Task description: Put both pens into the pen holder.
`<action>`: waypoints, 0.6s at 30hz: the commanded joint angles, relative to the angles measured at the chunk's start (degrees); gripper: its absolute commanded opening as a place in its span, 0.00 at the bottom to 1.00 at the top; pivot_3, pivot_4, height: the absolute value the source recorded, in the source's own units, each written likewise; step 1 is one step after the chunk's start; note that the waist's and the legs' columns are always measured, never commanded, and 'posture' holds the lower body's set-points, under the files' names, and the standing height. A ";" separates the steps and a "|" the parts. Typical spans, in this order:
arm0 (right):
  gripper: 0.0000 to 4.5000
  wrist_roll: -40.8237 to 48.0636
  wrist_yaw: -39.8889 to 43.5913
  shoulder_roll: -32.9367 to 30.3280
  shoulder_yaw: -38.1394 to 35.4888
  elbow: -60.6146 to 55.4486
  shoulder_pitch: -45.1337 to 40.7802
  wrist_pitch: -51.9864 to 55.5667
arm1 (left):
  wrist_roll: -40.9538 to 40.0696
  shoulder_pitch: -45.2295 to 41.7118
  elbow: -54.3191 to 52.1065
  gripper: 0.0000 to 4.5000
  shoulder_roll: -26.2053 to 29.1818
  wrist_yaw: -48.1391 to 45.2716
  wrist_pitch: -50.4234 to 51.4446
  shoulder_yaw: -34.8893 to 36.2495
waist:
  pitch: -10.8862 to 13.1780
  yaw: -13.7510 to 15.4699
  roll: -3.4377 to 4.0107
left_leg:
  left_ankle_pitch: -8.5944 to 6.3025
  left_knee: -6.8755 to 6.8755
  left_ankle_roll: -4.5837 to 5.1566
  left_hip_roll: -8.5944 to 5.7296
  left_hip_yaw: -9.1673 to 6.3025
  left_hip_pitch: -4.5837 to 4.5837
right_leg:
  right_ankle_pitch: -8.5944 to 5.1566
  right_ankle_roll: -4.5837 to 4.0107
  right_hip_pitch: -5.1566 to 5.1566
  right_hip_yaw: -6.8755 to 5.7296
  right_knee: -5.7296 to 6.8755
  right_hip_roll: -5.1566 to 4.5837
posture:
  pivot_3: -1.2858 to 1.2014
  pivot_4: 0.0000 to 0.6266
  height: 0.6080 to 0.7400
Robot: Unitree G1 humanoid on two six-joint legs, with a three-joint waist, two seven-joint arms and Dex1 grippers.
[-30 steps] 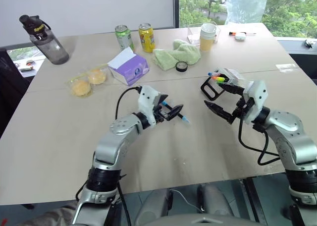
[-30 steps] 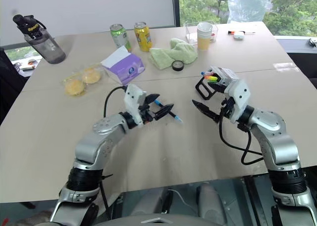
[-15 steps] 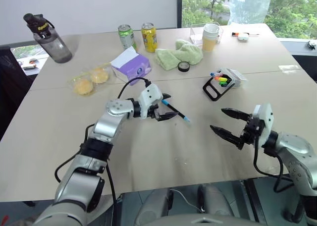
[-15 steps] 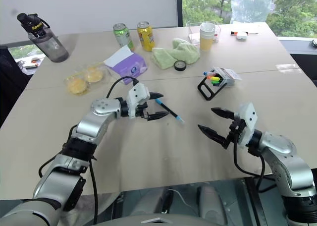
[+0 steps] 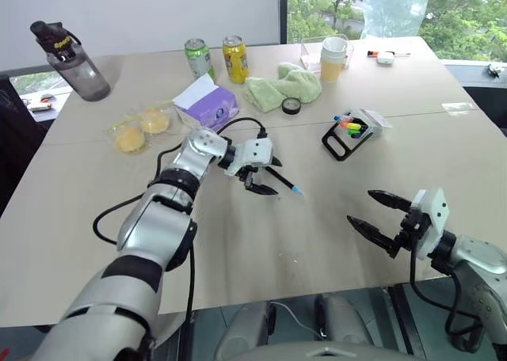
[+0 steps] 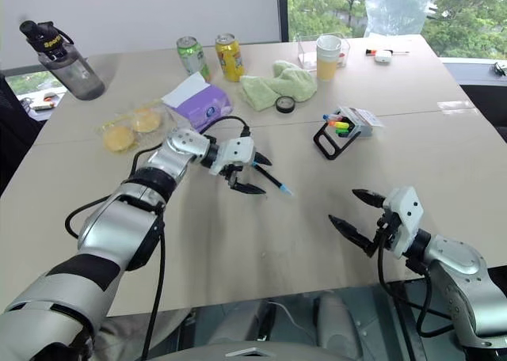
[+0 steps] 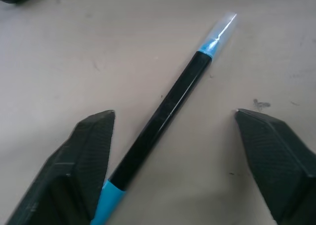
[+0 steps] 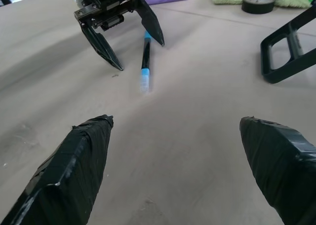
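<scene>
A black pen with light-blue ends lies flat on the tan table near its middle. My left gripper points down over it, open, with one finger on each side of the barrel; in the left wrist view the pen runs slantwise between the fingers, untouched. The pen holder, black-framed with a pale side, stands beyond and right of the pen with coloured marker tips sticking out. Whether one of them is the other pen I cannot tell. My right gripper hovers open near the front right, holding nothing.
Behind the pen are a purple tissue box, a green cloth and a black tape roll. Two cans, a cup and a dark bottle stand at the back. Wrapped buns lie at left.
My left wrist has rolled and tipped downward, bringing its fingers astride the pen, slightly narrower. My right gripper has pulled away from the holder, down toward the front edge. The pen has not moved.
</scene>
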 commanded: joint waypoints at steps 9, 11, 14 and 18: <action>1.00 0.32 -1.20 -0.10 -2.75 -4.52 3.78 -1.61 | 6.35 -1.67 3.79 0.01 -0.16 -0.43 -2.31 0.10 | -0.02 -0.06 -0.01 | 0.01 0.20 -0.01 0.02 0.06 0.14 | -0.01 0.01 0.06 0.10 0.36 0.26 | 0.52 0.24 1.00; 1.00 0.46 -0.89 -0.24 -2.74 -4.11 3.40 -1.59 | 4.86 -1.27 3.43 0.01 -0.37 -0.56 -2.27 2.00 | -0.02 -0.07 -0.01 | 0.01 0.22 -0.01 0.02 0.07 0.14 | -0.01 0.01 0.06 0.10 0.36 0.26 | 0.52 0.24 1.00; 1.00 0.95 -0.45 -0.39 -2.48 -3.60 2.35 -1.20 | 2.85 -1.17 2.97 0.01 -0.50 -1.78 0.54 4.83 | -0.01 -0.01 -0.02 | 0.01 0.23 -0.01 0.02 0.04 0.10 | -0.01 0.01 0.04 0.08 0.35 0.26 | 0.52 0.24 1.00; 1.00 2.39 -1.31 0.94 -1.59 -2.03 -1.57 0.17 | -3.25 -0.07 0.10 0.01 -0.45 -6.09 5.47 11.21 | 0.00 -0.11 -0.04 | 0.00 0.26 -0.01 0.02 0.04 0.05 | -0.01 0.01 0.00 0.08 0.34 0.26 | 0.52 0.24 1.00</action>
